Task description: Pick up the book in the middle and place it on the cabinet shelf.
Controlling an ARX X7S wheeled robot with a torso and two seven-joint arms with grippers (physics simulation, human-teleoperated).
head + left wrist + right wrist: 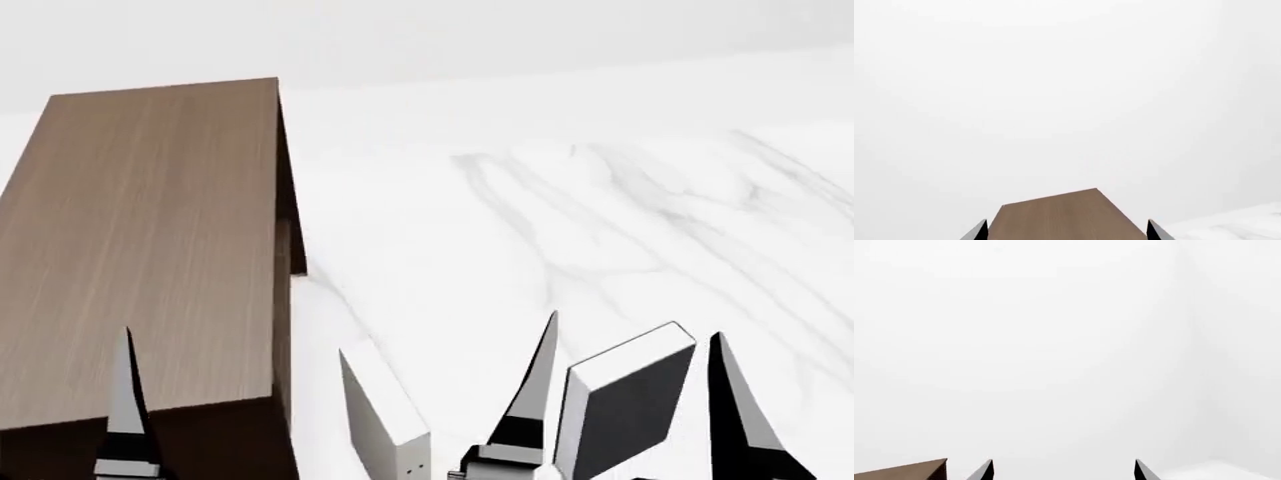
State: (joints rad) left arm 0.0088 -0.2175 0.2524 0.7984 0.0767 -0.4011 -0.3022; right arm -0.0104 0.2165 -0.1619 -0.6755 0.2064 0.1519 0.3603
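The dark charcoal book (625, 412) with white page edges stands on the table beyond the two fingers of my right gripper (634, 330), which is open and empty, low in the head view. The right wrist view shows that gripper's (1064, 467) two fingertips against the white wall; the book is hidden there. The tall brown wood-grain cabinet (147, 240) stands at the left, its flat top bare. My left gripper (1067, 231) is open, fingertips wide apart over the cabinet top (1061, 215). One left finger (127, 400) shows over the cabinet in the head view.
An off-white book (380, 420) with small dark dots stands just right of the cabinet, between the two arms. The white marble table (601, 200) stretches ahead and right. A corner of the cabinet (907, 471) shows in the right wrist view.
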